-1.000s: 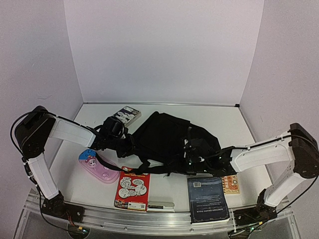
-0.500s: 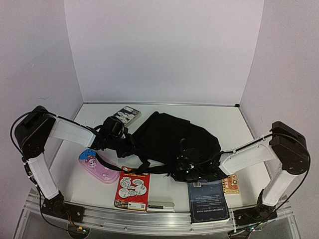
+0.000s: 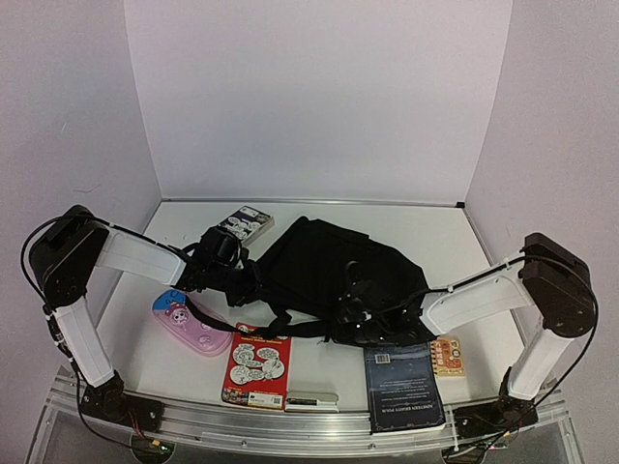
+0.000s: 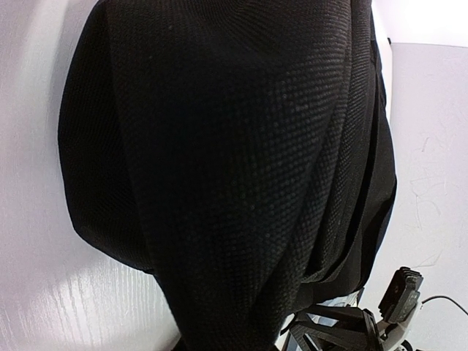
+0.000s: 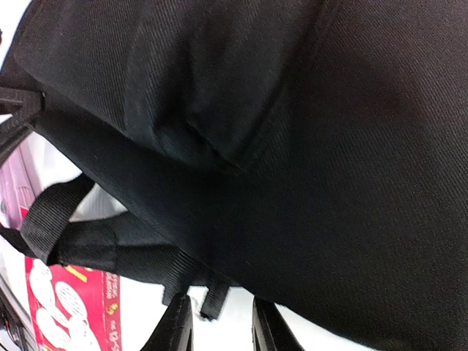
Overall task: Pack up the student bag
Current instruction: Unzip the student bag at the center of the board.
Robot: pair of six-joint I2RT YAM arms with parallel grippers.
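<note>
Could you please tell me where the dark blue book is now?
In the top view, the dark blue book lies on the right at the table's near edge, in front of the student bag and beside an orange booklet.

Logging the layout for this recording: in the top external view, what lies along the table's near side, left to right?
pink case → red booklet → black-and-white pen → dark blue book → small orange booklet
</note>
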